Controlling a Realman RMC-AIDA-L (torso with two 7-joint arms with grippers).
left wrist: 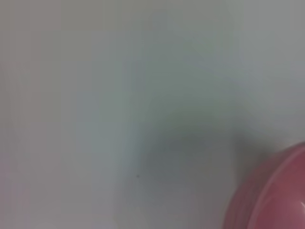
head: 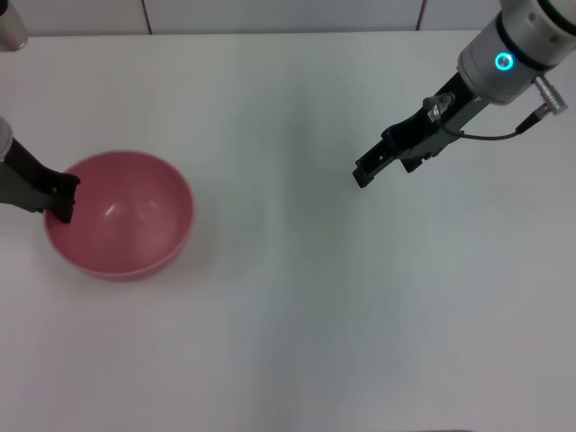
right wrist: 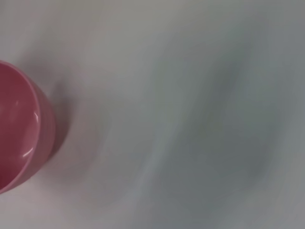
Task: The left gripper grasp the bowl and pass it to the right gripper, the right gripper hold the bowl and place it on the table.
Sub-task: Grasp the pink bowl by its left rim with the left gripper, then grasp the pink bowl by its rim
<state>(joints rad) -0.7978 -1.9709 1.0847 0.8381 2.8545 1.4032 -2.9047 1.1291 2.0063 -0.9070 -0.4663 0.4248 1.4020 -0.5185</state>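
The bowl point(head: 120, 214) sits on the white desk point(head: 297, 306) at the robot's left, close to the left edge of the head view and roughly midway between near and far. The left gripper point(head: 61, 200) comes in from that edge with its black tip over the bowl's left rim, one finger reaching down inside the wall. It appears closed on the rim, though the outer finger is hidden behind the bowl wall.

The right gripper point(head: 373, 166) hangs in the air at the robot's right, toward the far side of the desk, its slim fingers spread wide open with nothing between them. It is well apart from the bowl. Between the two grippers lies a broad stretch of bare desk, and the whole near half of the surface is open too. The desk's far edge runs along the top of the head view against a pale wall point(head: 270, 13).

The bowl is round, deep and plain pink-red, with a glossy inside showing small highlights. It stands upright and nothing lies in it. The left wrist view catches only a blurred arc of the bowl point(left wrist: 281, 195) over white desk point(left wrist: 119, 95). The right wrist view shows the bowl point(right wrist: 19, 129) with its shadow on the desk point(right wrist: 190, 119).
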